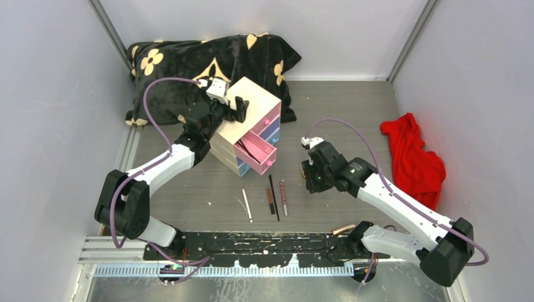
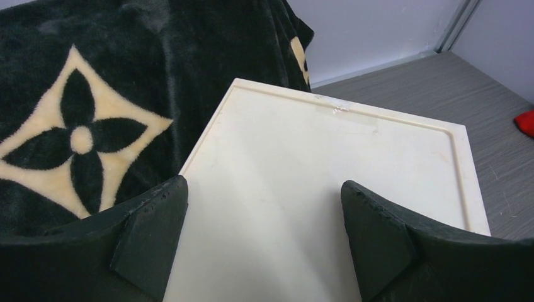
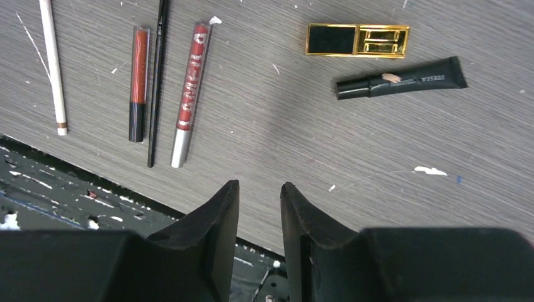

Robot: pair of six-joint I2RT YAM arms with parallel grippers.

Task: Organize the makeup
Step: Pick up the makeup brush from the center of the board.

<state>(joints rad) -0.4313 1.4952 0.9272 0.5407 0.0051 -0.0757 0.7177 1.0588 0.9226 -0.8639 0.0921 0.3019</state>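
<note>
Aim first: with left gripper (image 2: 264,236) spread wide over box (image 2: 327,163) and right gripper (image 3: 259,211) barely parted, empty, above table (image 3: 283,132), widen right, centre on red tube (image 3: 191,82) among makeup (image 1: 272,198) rowed near front edge, pinch mid-length, lift toward open pink drawer (image 1: 255,152).

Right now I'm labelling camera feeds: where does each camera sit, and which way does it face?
Top external: above and behind the arms, facing down at the table; both arms show, bases nearest.
Left wrist: on the left arm, facing forward across the cream drawer box; the open left gripper shows.
Right wrist: on the right arm, facing down at the white pencil and black-gold compact; the right gripper shows.
Shared: top and right wrist both show the white pencil.
</note>
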